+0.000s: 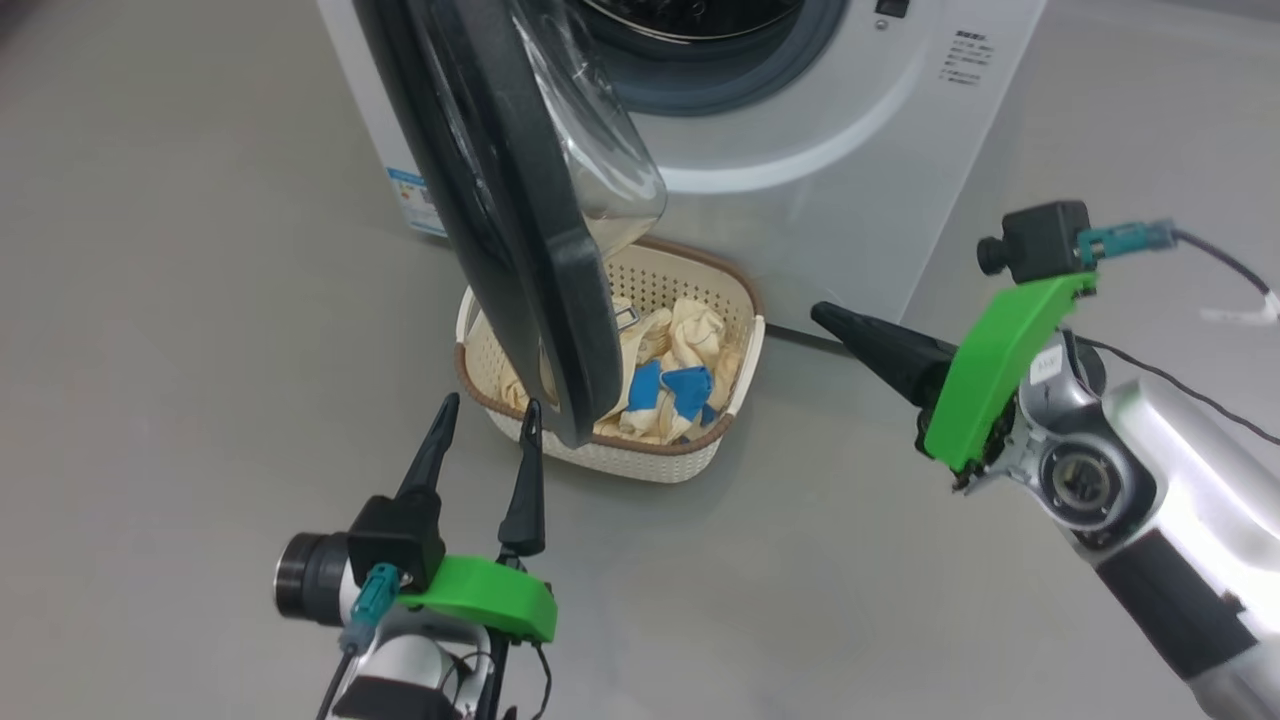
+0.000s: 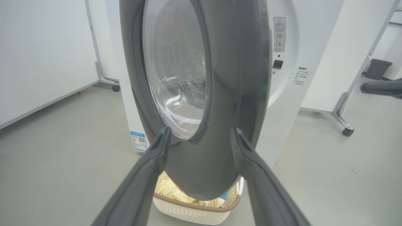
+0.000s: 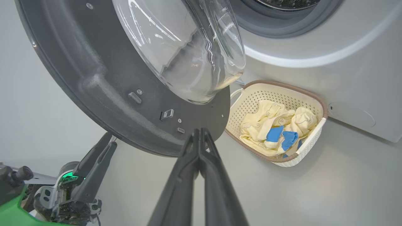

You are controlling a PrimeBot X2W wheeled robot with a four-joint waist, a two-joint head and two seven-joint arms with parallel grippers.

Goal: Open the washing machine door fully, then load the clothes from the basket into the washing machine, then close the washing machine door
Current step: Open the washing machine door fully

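my left pincer [image 1: 491, 405] gapes wide, empty, close by the swung-out black-rimmed round glass washing machine door [image 1: 520, 250]; my right pincer [image 1: 822, 313] (right of that door) is pinched closed, empty; the cream perforated plastic basket [image 1: 640, 455] of cream-yellow clothes [image 1: 690, 330] sits beneath the door

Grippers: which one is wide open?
The left gripper: its fingers stand apart near the door. The right gripper has its fingers pressed together.

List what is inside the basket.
Crumpled cream clothes with blue patches fill the basket. From the head view, the door covers its left part; the clothes hide its floor.
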